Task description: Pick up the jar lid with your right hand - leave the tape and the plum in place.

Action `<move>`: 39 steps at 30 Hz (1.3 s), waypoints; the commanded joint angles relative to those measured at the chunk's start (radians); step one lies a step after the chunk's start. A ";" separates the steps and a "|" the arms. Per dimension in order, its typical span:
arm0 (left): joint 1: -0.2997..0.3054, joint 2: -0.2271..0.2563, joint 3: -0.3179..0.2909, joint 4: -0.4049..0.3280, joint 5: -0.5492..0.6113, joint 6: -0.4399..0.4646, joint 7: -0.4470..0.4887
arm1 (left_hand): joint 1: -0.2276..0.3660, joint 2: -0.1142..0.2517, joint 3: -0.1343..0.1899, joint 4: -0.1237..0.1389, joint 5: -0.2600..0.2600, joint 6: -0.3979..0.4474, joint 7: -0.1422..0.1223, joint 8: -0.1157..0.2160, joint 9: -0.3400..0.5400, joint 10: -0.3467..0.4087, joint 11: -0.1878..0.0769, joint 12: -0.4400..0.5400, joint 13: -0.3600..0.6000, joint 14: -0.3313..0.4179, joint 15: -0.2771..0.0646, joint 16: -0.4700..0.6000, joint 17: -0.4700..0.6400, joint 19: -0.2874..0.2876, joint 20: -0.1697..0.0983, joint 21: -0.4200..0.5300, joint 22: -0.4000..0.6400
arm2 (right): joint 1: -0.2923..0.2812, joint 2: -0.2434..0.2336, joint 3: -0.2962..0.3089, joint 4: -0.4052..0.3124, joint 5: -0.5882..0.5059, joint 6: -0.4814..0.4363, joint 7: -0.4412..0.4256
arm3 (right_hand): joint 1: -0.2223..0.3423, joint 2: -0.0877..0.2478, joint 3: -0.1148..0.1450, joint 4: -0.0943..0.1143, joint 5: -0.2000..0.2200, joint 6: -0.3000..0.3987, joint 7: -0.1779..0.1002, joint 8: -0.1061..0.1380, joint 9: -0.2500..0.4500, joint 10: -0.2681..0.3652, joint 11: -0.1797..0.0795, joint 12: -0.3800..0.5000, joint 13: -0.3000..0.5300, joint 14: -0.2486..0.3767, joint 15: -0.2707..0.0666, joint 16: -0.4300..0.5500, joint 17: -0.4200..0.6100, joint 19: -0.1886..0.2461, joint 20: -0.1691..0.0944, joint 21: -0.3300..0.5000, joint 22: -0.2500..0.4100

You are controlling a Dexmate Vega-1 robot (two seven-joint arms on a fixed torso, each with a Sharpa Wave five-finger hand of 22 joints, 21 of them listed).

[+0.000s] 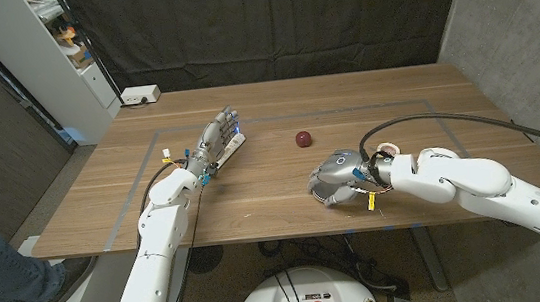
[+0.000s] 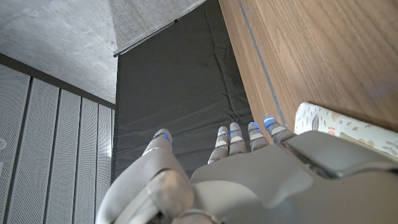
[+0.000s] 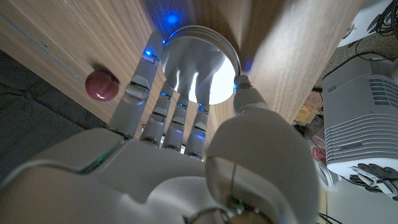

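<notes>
Right robot hand (image 1: 333,179): palm down at the near middle of the desk (image 1: 395,93), fingers (image 3: 140,81) curled around the jar lid (image 3: 200,65); thumb on one side of the rim, the others on the opposite side and across the top. Lifted or touching the wood: cannot tell.
Jar lid: shiny silver disc, round, under the right robot hand; seen clearly from the right wrist, covered by the hand from the head camera.
Plum (image 1: 303,138): dark red, on bare wood just beyond the right robot hand, apart from it; also at (image 3: 101,84) beside the fingers, not touched.
Tape (image 1: 386,149): pale roll beside the right wrist, partly hidden by arm and black cable.
Left robot hand (image 1: 217,139): over the desk's left part, fingers straight and close together, holding nothing; in the air, with a white patterned object (image 2: 348,127) lying under it.
White box (image 1: 141,95): far left corner of the desk.
Person: jeans-clad leg at the left edge of the head view, off the desk.
</notes>
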 commanded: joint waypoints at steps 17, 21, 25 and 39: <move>-0.008 0.004 0.007 -0.012 -0.003 -0.001 -0.011 | -0.002 0.011 0.001 -0.008 0.001 0.001 0.004 0.003 0.002 -0.003 0.007 0.004 0.000 -0.006 0.004 0.004 0.005 -0.003 0.007 0.000 0.003 | -0.026 -0.039 0.097 -0.112 0.027 -0.007 0.059 | 0.010 0.010 -0.005 0.005 -0.006 0.013 -0.012 -0.003 0.000 0.004 -0.006 -0.006 0.002 0.032 -0.069 0.010 0.006 -0.003 0.001 -0.004 0.002; -0.004 0.005 0.006 -0.020 -0.004 0.002 -0.011 | -0.002 0.011 0.001 -0.008 0.001 0.000 0.004 0.003 0.002 -0.003 0.007 0.004 0.000 -0.006 0.005 0.004 0.005 -0.004 0.008 0.000 0.002 | -0.026 -0.043 0.113 -0.130 0.030 -0.009 0.074 | 0.011 0.012 -0.004 0.005 -0.006 0.014 -0.013 -0.004 0.000 0.003 -0.005 -0.008 0.002 0.032 -0.069 0.008 0.006 -0.004 0.001 -0.005 0.002; 0.001 0.008 0.004 -0.033 -0.004 0.005 -0.011 | -0.002 0.011 0.001 -0.009 0.001 0.000 0.004 0.003 0.002 -0.003 0.009 0.004 0.000 -0.007 0.004 0.003 0.005 -0.005 0.008 0.000 0.002 | -0.031 -0.048 0.133 -0.145 0.043 -0.009 0.086 | 0.011 0.011 -0.004 0.005 -0.007 0.014 -0.013 -0.005 0.000 0.003 -0.007 -0.009 0.002 0.033 -0.068 0.007 0.005 -0.003 0.001 -0.005 0.002; 0.015 0.013 -0.004 -0.073 -0.007 0.013 -0.014 | -0.002 0.012 0.001 -0.010 0.001 0.000 0.003 0.003 0.002 -0.004 0.005 0.003 0.000 -0.007 0.005 0.004 0.005 -0.005 0.008 0.000 0.002 | -0.012 -0.042 0.174 -0.188 0.114 -0.009 0.157 | 0.009 0.012 -0.005 0.008 -0.008 0.019 -0.016 -0.007 0.000 0.005 -0.007 -0.011 0.002 0.038 -0.068 0.005 0.002 -0.006 0.002 -0.008 0.002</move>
